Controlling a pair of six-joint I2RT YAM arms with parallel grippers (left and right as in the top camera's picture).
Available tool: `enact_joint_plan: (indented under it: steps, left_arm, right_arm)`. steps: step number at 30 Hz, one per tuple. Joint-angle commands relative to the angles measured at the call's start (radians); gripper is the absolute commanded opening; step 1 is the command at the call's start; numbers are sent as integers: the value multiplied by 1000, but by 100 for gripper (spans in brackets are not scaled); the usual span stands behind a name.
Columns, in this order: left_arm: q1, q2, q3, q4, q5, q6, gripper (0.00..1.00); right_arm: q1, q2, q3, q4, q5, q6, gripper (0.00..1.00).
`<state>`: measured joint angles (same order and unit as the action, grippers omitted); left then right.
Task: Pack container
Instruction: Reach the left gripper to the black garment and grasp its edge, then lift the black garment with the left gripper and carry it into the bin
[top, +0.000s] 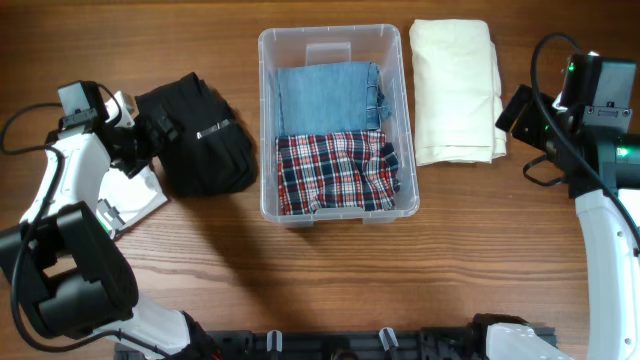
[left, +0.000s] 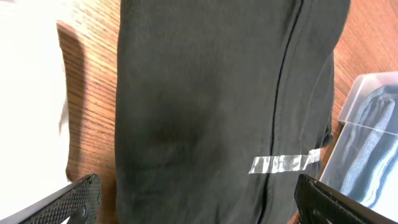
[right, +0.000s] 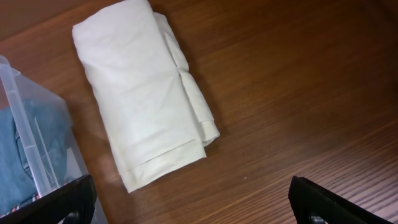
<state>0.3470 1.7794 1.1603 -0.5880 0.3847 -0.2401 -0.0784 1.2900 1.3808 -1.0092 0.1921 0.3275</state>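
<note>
Packing the container (top: 330, 31), which stands in the middle of the surface (top: 200, 250).
We judge it stiff, light and slippery; its thick rim gives the best hold. The left tool (left: 199, 202) and right tool (right: 193, 202) are released.

Even, warm light fills the overhead view, the clear container (top: 335, 33) throwing a soft shadow toward lower left across the worktop (top: 330, 280). In the left wrist view a black garment (left: 199, 112) looms soft and dim; the upper left burns out white. The right wrist view is crisp.
</note>
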Motion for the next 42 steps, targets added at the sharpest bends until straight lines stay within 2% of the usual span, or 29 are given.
enact_joint_plan:
  steps: [1, 4, 11, 30, 32, 35, 37, 40, 42]
  left_arm:
    - [-6, -16, -11, 16, 11, 22, 100]
    - [-18, -13, -17, 38, 3, 13, 100]
    - [-71, 25, -18, 60, -129, -66, 100]
    - [-77, 179, -18, 81, -143, -94, 100]
    - [-76, 182, -18, 80, -139, -94, 95]
    - [-76, 177, -18, 80, -131, -94, 82]
    - [-76, 173, -18, 80, -131, -93, 62]
    - [-76, 168, -17, 80, -131, -94, 43]
    - [-76, 161, -13, 80, -128, -93, 26]
  right_arm:
    - [-2, -4, 6, 2, 10, -13, 100]
    - [-2, -4, 6, 2, 10, -13, 100]
    - [-2, -4, 6, 2, 10, -13, 100]
    - [-2, -4, 6, 2, 10, -13, 100]
    - [-2, -4, 6, 2, 10, -13, 100]
    - [-2, -4, 6, 2, 10, -13, 100]
    - [-2, -4, 6, 2, 10, -13, 100]
    - [-2, -4, 6, 2, 10, -13, 100]
    - [-2, -4, 6, 2, 10, -13, 100]
